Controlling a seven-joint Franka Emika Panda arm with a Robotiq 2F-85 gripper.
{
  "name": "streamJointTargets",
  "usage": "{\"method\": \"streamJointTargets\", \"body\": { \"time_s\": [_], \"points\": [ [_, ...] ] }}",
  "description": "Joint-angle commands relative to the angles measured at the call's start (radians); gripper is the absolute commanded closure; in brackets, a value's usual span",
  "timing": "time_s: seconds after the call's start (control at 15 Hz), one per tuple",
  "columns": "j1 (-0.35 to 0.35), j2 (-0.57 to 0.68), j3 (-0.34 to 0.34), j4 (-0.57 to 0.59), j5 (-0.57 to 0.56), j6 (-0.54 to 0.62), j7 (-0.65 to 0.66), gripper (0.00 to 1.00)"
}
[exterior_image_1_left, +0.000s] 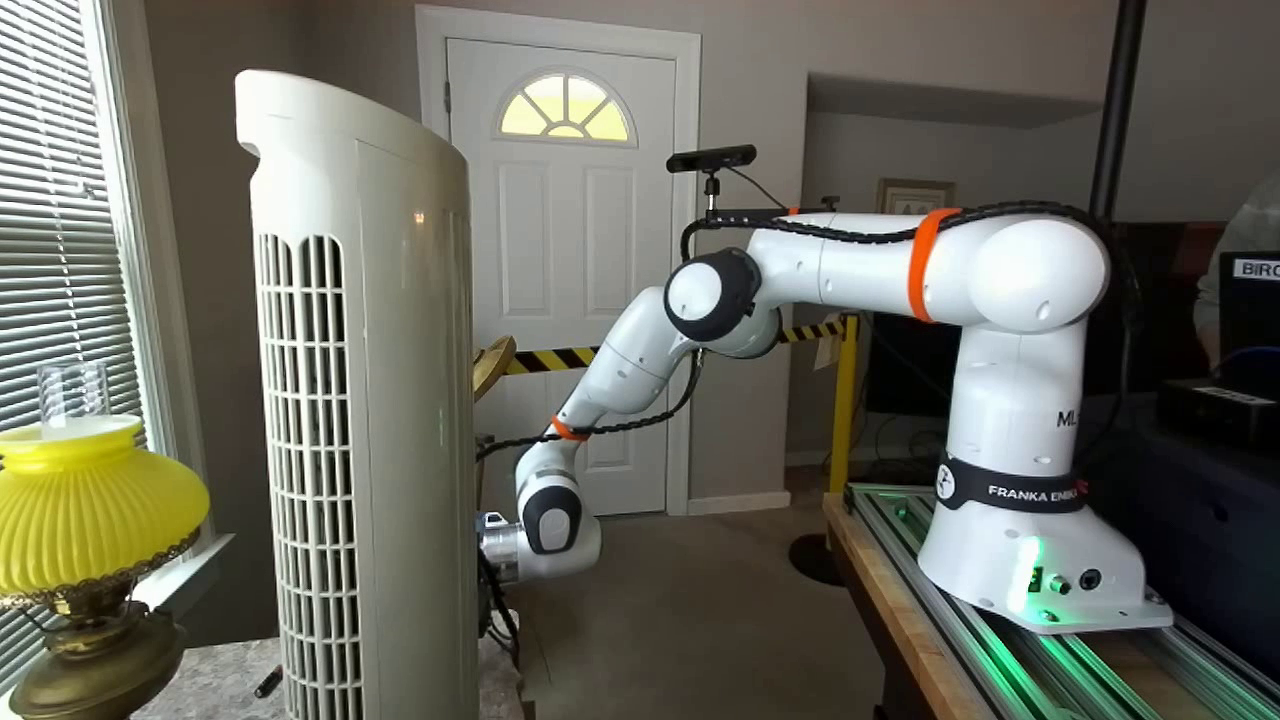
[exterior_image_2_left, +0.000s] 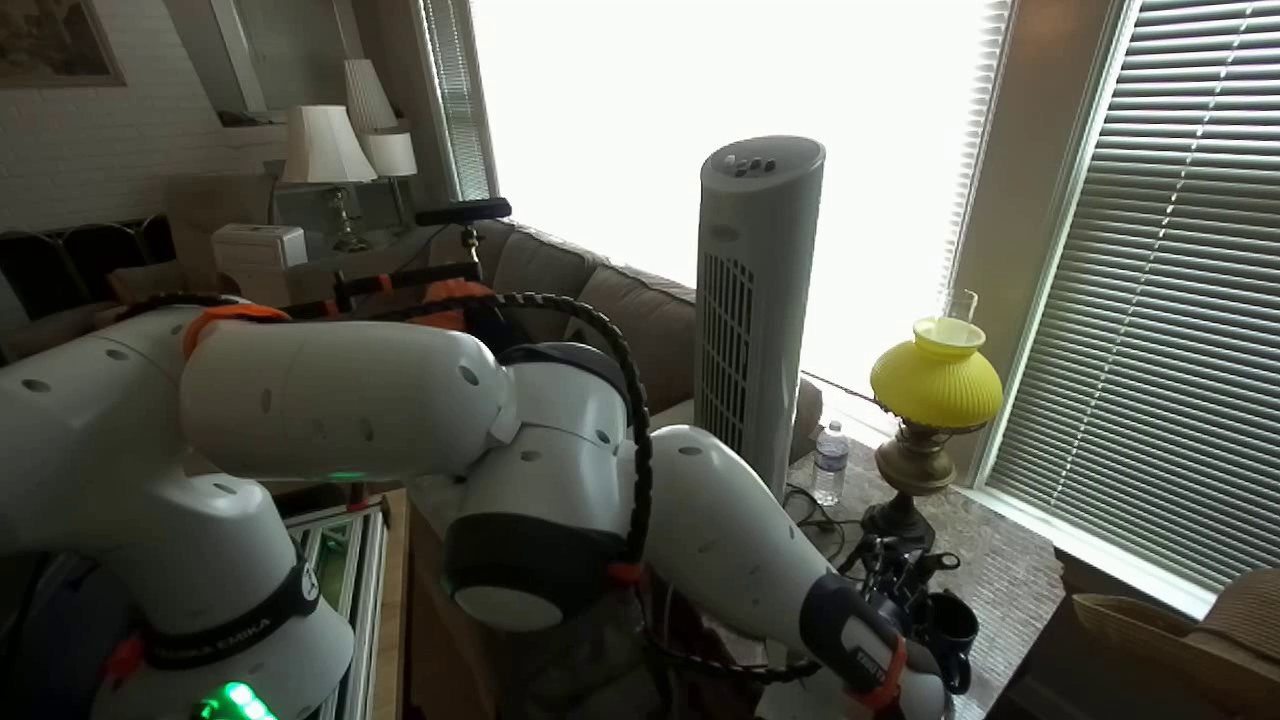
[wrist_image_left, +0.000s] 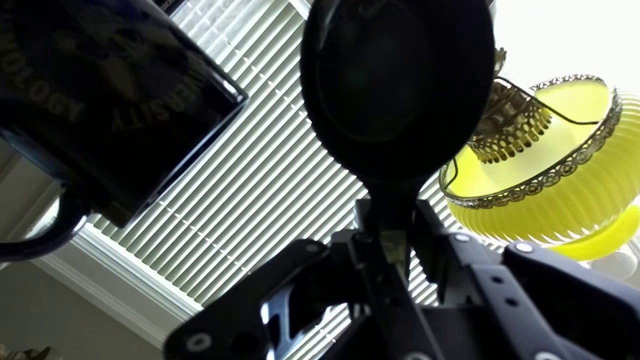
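Spoon (wrist_image_left: 395, 95), dark and round-headed, sits clasped by its narrow handle in the claw (wrist_image_left: 396, 225), near a mug (wrist_image_left: 110, 100); it is probably light, stiff and somewhat slick, so that slim handle suits a firm hold.

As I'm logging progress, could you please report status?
Gripper closed. Round-headed dark utensil held by its narrow part. Possible obstacles: dark mug alongside, yellow-shaded lamp near.

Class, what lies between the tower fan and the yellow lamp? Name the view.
A water bottle and a cable are between the tower fan and yellow lamp in an exterior view; an exterior view also shows a small dark object there.
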Motion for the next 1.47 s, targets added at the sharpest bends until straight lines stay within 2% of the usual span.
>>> {"method": "streamJointTargets", "body": {
  "time_s": [0.0,1.4],
  "points": [
    [0.004,0.002,-0.019,-0.023,0.045,-0.049,-0.060,0.94],
    [0.005,0.001,-0.036,-0.047,0.068,-0.140,-0.204,0.94]
  ]
}}
